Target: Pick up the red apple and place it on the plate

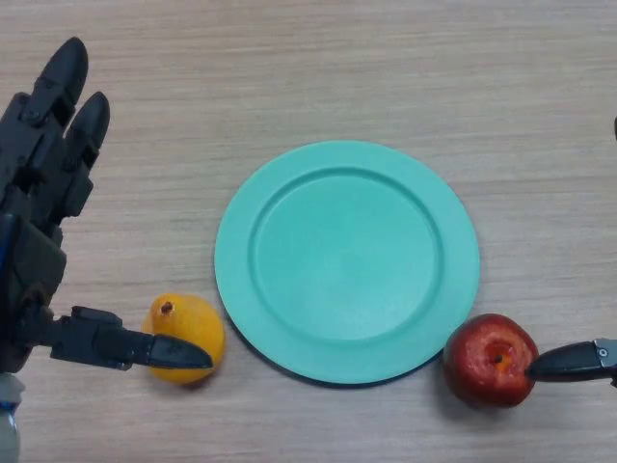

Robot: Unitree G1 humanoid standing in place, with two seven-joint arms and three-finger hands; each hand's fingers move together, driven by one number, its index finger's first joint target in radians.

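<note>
Apple [490, 359], red with a yellowish patch round its stem pit, sits on the wooden table [318, 68] at the lower right of the head view, just beside the plate's lower right rim; whether it touches that rim I cannot tell; it is not on the plate. Plate [347, 260], round and teal, lies flat in the middle of the table with nothing on it.

Right hand [571, 361] shows only as one dark fingertip coming in from the right edge; its tip meets the apple's right side, at about the height of the stem pit; the other fingers are out of view, but this hand is released.

Left hand [43, 193] fills the left edge of the view; its two thick fingers point straight up the picture, side by side and uncurled; its thumb [135, 345] reaches out to the right, low in the view, and its tip lies across an orange fruit [185, 336]; the hand is released, nothing clasped in it.

That orange fruit rests on the table near the plate's lower left rim, apart from it by a narrow strip of wood; it lies on the far side of the plate from the apple.
</note>
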